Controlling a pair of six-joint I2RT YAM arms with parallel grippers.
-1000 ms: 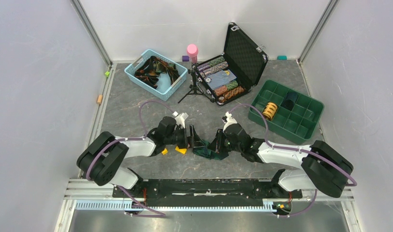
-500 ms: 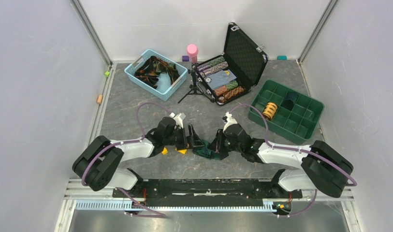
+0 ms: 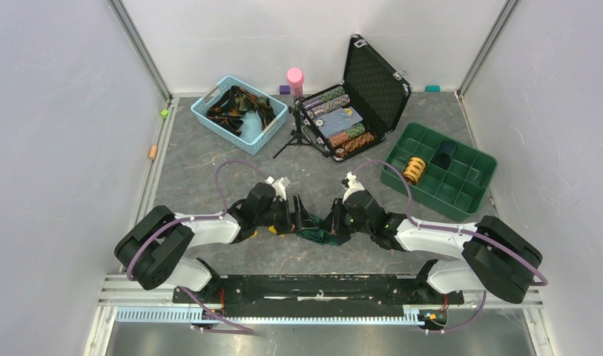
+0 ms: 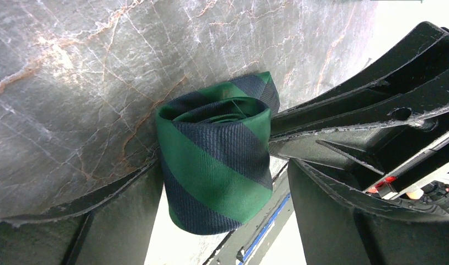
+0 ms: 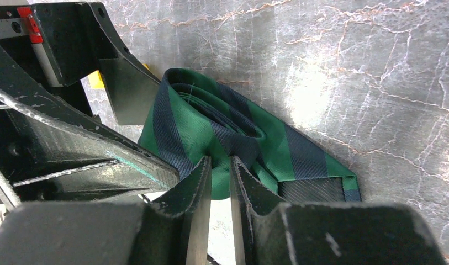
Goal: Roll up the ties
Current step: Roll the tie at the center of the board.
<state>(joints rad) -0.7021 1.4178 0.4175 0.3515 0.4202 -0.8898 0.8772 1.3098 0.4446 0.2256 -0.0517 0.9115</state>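
Right gripper (image 5: pixel 218 165) is pinching a fold of the green-and-navy tie (image 5: pixel 211 121) between nearly closed jaws, and I am seeing fabric in the narrow gap between them. Left gripper (image 4: pixel 216 176) is standing wide open and straddling the coil, one finger at each side of it. I am not able to tell whether those fingers are pressing the cloth or only flanking it.

From the overhead camera I am watching both grippers meet over the tie (image 3: pixel 313 233), which is lying on the table (image 3: pixel 209 163) between the two arms.

Progress, as I am judging it: this tie is mostly wound. The left wrist view is showing a tight spiral standing on its edge, while the right wrist view is showing the tail end (image 5: pixel 313 187) lying flat on the table, not yet wrapped in.

Farther back, the green tray (image 3: pixel 472 185) is holding a yellow-orange roll (image 3: pixel 413 170) and a dark roll (image 3: pixel 444 154) in separate compartments, so I am counting two ties as finished. The blue basket (image 3: pixel 272 126) is holding tangled ties (image 3: pixel 239 104) that I am reading as unrolled, so several are left to do.
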